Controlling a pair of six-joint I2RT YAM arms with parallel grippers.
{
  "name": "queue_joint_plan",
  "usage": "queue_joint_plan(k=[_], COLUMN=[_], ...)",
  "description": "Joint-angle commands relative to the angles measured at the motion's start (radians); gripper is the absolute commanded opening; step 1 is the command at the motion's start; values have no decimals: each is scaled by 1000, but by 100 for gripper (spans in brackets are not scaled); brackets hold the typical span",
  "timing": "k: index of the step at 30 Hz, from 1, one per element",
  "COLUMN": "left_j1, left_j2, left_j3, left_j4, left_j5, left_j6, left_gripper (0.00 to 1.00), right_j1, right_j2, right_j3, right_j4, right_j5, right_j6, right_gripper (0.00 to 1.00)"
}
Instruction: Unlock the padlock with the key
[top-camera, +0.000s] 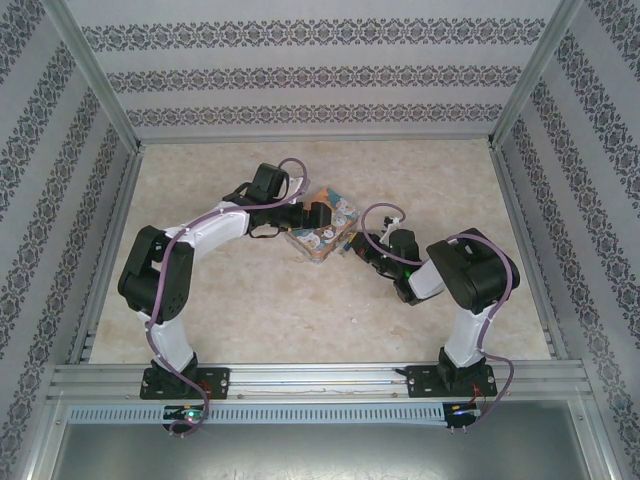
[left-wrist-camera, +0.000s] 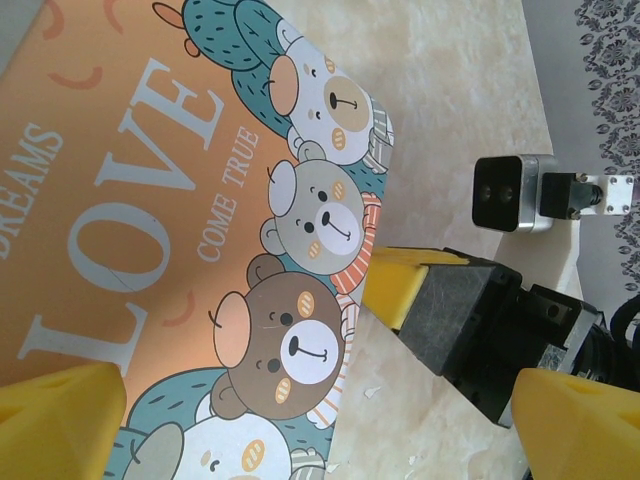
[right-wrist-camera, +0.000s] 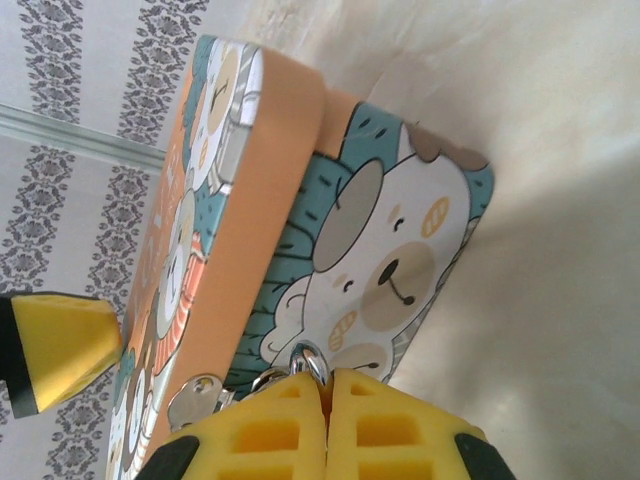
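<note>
Quick status from my end. The rectangular orange-and-teal tin (top-camera: 325, 243), with "LOVE" and cartoon bears on the lid, sits about mid-counter on the beige marbled counter (top-camera: 250, 310). Both arms are bent in toward it, one from each side.

The left gripper (left-wrist-camera: 320, 405) hangs over the lid with its jaws spread wide. Its yellow fingertips (left-wrist-camera: 60, 420) sit in the two bottom corners of the left wrist view with the lid between them. I can't tell if either one touches the tin.

The right gripper (right-wrist-camera: 327, 385) is at the tin's long side, jaws pressed together, with a thin silvery loop poking out right at their tips. I read that loop as the shackle of the tiny padlock (right-wrist-camera: 312, 362). Its body is hidden behind the yellow fingers, so all I can say is it's up against the lower edge of the long side face with the white bear.

Just beside it, by the lid's edge, there's a small round silvery metal piece (right-wrist-camera: 195, 397) with a slot. Can't tell whether that's the key. In the left wrist view, one of the right gripper's yellow fingers is touching the tin's edge next to the brown bear.
</note>
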Motion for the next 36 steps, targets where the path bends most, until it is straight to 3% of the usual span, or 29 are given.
queue_joint_plan(k=[1, 8, 17, 30, 36], left_j1=[29, 67, 121, 144, 162], left_j2=[12, 13, 68, -20, -95], left_j3=[-47, -41, 60, 72, 60], left_j4=[-119, -121, -168, -89, -32], left_j5=[-23, -23, -21, 16, 17], left_j6=[-28, -17, 29, 34, 34], left_gripper=[99, 99, 99, 99, 99], right_j1=[-17, -34, -50, -48, -45], right_j2=[-33, -111, -294, -664, -764], right_j3=[-17, -53, -79, -8, 29], right_j4=[32, -26, -223, -817, -985], right_j5=[42, 41, 11, -41, -48], right_j6=[12, -35, -131, -362, -408], right_gripper=[0, 0, 0, 0, 0])
